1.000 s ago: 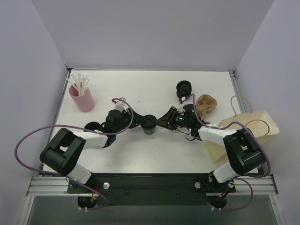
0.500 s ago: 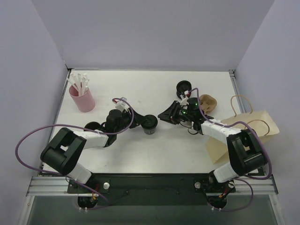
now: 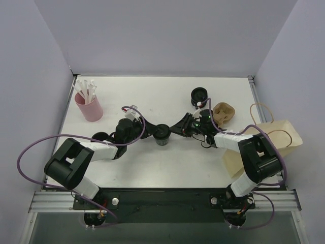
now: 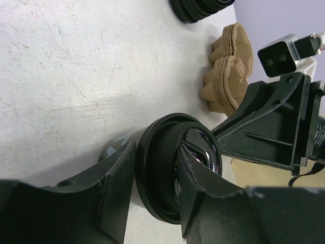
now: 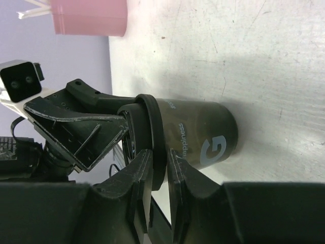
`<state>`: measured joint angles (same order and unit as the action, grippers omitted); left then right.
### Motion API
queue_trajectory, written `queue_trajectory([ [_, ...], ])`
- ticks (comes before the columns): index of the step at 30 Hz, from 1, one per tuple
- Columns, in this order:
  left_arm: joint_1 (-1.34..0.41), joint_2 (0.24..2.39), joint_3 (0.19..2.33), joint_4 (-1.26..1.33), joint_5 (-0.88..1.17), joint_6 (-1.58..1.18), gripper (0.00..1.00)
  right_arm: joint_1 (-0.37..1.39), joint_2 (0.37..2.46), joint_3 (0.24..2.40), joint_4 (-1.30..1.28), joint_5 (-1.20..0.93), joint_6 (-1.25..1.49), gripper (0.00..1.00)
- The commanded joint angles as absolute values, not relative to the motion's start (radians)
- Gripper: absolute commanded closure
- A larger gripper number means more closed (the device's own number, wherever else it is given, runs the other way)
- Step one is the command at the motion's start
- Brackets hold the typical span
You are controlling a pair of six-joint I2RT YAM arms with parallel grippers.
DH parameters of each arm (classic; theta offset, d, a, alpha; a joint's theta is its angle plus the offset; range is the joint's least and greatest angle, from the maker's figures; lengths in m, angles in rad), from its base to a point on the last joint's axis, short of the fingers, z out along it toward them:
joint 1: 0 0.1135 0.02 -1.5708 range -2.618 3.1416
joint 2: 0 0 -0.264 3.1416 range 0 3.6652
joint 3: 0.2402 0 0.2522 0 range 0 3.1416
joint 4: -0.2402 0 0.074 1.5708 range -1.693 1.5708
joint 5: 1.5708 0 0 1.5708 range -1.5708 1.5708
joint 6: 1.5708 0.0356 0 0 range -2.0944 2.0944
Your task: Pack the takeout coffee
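Right gripper point(image 3: 174, 131), off toward the upper right half a second earlier, had come back to the takeout coffee point(image 3: 162, 134) at frame centre and pinched its lid rim. Left gripper point(image 3: 152, 133) was clamped on the cup's other side, likely to press the lid on. Paper bag point(image 3: 284, 134) lay at the right edge, well apart, with bare table point(image 3: 152, 96) between and a brown holder point(image 3: 223, 113) near that path.

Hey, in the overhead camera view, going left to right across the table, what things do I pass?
pink cup of white sticks → takeout coffee → stack of black ribbed rings → brown moulded cup holders → brown paper bag
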<state>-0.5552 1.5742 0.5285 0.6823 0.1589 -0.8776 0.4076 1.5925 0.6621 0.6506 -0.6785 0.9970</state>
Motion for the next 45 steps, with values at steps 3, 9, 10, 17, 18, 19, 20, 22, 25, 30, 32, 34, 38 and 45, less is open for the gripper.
queue_trajectory([
  [3, -0.58, 1.724, 0.417, 0.19, 0.075, -0.787, 0.55, 0.442, 1.731, 0.477, 1.058, -0.678, 1.127, 0.88],
  [9, -0.592, 1.74, 0.39, 0.219, 0.068, -0.811, 0.55, 0.446, 1.805, 0.413, 1.219, -0.66, 1.117, 0.9],
  [10, -0.595, 1.743, 0.387, 0.227, 0.066, -0.815, 0.55, 0.446, 1.807, 0.404, 1.216, -0.658, 1.105, 0.9],
  [17, -0.629, 1.772, 0.38, 0.241, 0.038, -0.848, 0.57, 0.449, 1.772, 0.406, 1.106, -0.644, 0.954, 0.88],
  [18, -0.63, 1.775, 0.382, 0.239, 0.037, -0.851, 0.57, 0.449, 1.757, 0.413, 1.062, -0.644, 0.944, 0.87],
  [19, -0.632, 1.779, 0.379, 0.239, 0.032, -0.853, 0.57, 0.449, 1.743, 0.422, 1.039, -0.644, 0.933, 0.87],
  [20, -0.635, 1.781, 0.379, 0.239, 0.032, -0.857, 0.57, 0.449, 1.703, 0.442, 1.016, -0.644, 0.927, 0.86],
  [22, -0.638, 1.787, 0.374, 0.239, 0.026, -0.861, 0.57, 0.449, 1.662, 0.475, 0.909, -0.643, 0.904, 0.84],
  [25, -0.638, 1.786, 0.371, 0.233, 0.017, -0.868, 0.57, 0.448, 1.599, 0.535, 0.809, -0.655, 0.899, 0.77],
  [30, -0.64, 1.766, 0.365, 0.233, 0.015, -0.877, 0.58, 0.437, 1.542, 0.6, 0.732, -0.681, 0.922, 0.66],
  [32, -0.638, 1.749, 0.365, 0.226, 0.017, -0.879, 0.58, 0.433, 1.513, 0.603, 0.719, -0.68, 0.93, 0.61],
  [34, -0.64, 1.73, 0.37, 0.21, 0.017, -0.877, 0.57, 0.433, 1.493, 0.607, 0.697, -0.676, 0.931, 0.54],
  [38, -0.64, 1.707, 0.383, 0.181, 0.012, -0.874, 0.57, 0.436, 1.433, 0.607, 0.655, -0.647, 0.928, 0.43],
  [45, -0.64, 1.677, 0.402, 0.141, 0.006, -0.871, 0.58, 0.459, 1.388, 0.606, 0.591, -0.571, 0.939, 0.4],
])
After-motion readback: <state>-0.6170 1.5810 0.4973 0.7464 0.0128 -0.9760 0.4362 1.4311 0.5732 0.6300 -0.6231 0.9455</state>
